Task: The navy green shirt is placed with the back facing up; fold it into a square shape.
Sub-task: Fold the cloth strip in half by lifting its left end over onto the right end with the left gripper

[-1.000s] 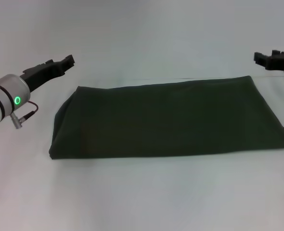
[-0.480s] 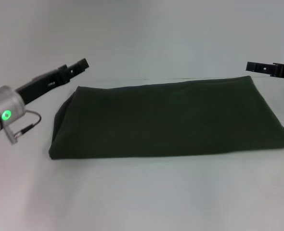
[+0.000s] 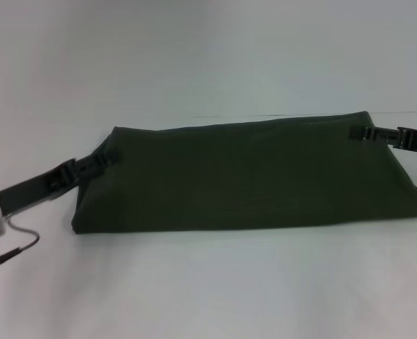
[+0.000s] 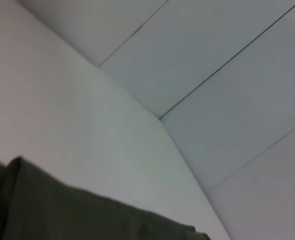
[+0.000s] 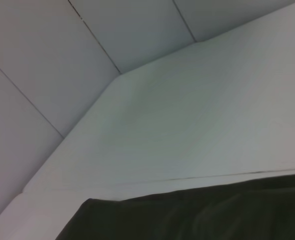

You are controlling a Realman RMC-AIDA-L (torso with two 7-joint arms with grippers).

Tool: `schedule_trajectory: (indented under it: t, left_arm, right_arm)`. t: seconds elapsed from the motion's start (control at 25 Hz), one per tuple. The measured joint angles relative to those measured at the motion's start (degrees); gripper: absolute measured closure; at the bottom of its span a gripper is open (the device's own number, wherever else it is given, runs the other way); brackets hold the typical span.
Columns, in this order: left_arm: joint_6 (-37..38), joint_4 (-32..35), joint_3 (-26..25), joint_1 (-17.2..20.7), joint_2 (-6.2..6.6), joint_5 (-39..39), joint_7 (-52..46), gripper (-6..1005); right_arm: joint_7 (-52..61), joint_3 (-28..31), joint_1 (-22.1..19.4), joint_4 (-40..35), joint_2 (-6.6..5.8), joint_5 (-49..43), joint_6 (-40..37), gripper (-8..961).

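Both end effectors (image 3: 102, 159) (image 3: 357, 132) — at shirt (image 3: 251, 176) ends.

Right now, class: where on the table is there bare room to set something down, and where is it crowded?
Free: the wide strip of white table between the navy green shirt and the robot, and the band beyond its far edge. Crowded: the shirt's two ends, where the left end effector meets its left edge and the right end effector its far right corner.

One navy green shirt (image 3: 251, 176), two grippers
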Motion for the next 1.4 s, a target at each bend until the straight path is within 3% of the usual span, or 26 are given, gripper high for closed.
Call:
schedule_trajectory:
  t: [0.36, 0.84, 1.4]
  left_arm:
    - [0.27, 0.57, -0.21, 3.41, -0.74, 2.30, -3.82, 213]
    - [-9.53, -3.88, 3.74, 1.72, -0.90, 2.37, -2.57, 213]
    - [-12.24, -3.83, 3.95, 1.70, -0.83, 3.54, -1.97, 213]
  right_arm:
    - [-0.02, 0.02, -0.48, -0.02, 0.11, 0.07, 0.71, 36]
    - [0.01, -0.15, -0.49, 0.28, 0.62, 0.08, 2.42, 38]
    - [-0.02, -0.04, -0.74, 0.37, 0.58, -0.09, 3.05, 38]
